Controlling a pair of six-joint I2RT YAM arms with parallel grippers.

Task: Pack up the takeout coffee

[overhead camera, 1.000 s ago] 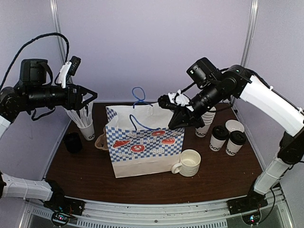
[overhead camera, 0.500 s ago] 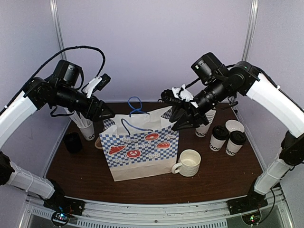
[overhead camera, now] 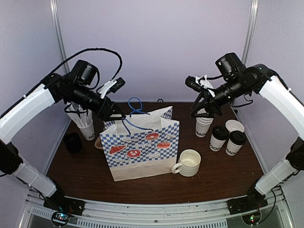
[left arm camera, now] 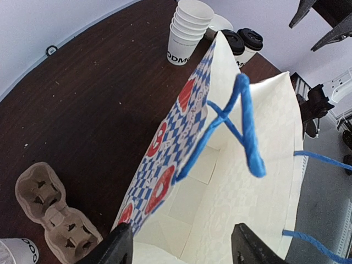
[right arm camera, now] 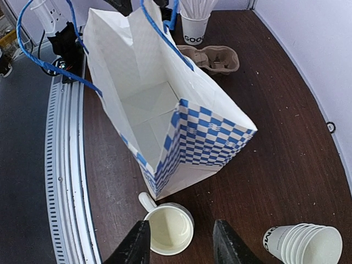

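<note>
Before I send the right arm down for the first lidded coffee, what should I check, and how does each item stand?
1. Bag upright with its mouth open: ok.
2. Bag floor bare, with room for the cups: ok, seen from the right wrist view.
3. Right gripper open and empty: ok.
4. Left takeout coffee and right takeout coffee upright with lids on: ok.
5. Left gripper clamped on the bag's rim to steady it: not ok. Its jaws stand open astride the rim.
6. Stack of lidless cups clear of the approach: cannot tell. It stands close beside the left takeout coffee.
</note>
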